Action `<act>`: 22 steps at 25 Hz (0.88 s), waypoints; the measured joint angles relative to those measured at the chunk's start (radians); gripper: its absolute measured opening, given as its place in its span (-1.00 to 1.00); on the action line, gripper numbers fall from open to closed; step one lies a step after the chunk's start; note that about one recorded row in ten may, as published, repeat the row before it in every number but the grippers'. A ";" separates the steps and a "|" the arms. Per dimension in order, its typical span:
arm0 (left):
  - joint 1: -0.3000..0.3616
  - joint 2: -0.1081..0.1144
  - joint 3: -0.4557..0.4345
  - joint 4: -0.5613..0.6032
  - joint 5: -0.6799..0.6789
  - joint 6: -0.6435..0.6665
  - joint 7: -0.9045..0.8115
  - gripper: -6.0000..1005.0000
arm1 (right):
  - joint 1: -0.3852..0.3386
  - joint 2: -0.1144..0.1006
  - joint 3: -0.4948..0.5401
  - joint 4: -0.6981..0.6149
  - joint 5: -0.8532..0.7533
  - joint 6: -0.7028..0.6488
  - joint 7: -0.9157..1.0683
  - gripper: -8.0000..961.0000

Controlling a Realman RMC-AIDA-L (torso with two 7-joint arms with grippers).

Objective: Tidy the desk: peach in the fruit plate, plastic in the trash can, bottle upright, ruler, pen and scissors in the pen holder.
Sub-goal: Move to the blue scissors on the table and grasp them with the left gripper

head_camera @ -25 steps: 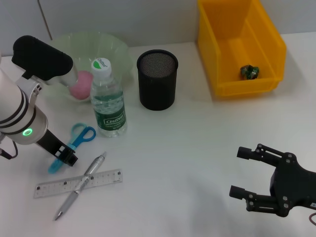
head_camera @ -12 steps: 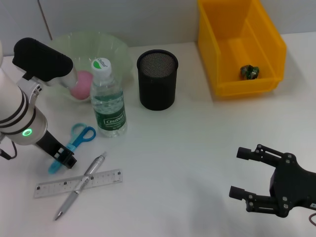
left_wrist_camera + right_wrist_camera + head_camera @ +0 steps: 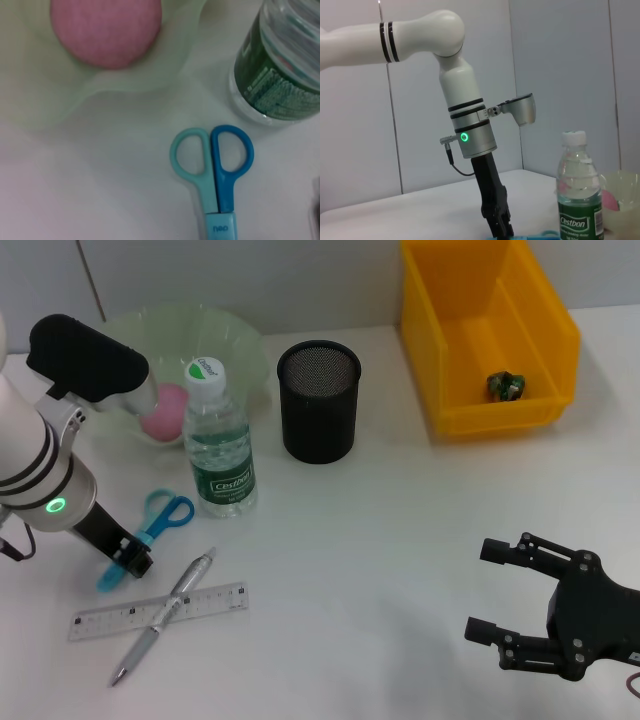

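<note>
Around the blue plastic-handled scissors (image 3: 150,525) at the blade end, the left gripper (image 3: 130,558) sat low on the near-left tabletop (image 3: 380,540); whether it had closed I could not tell. Lift straight, then carry to the black mesh pen holder (image 3: 318,400). One scissors, one silver pen (image 3: 165,612), one clear ruler (image 3: 158,610). Right gripper (image 3: 488,590) open, idle near right.
</note>
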 joint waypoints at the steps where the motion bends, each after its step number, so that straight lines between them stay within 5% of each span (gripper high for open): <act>1: -0.003 0.000 -0.004 -0.007 0.000 0.000 0.005 -0.11 | 0.000 0.000 0.000 0.000 0.000 -0.001 0.000 0.74; 9: -0.011 0.000 -0.007 -0.026 -0.002 -0.002 0.011 -0.35 | 0.000 0.000 0.000 0.000 0.000 -0.006 0.000 0.74; 22: -0.015 0.001 -0.016 -0.030 -0.001 0.001 0.019 -0.23 | 0.000 0.000 0.000 0.000 0.000 -0.007 0.000 0.74</act>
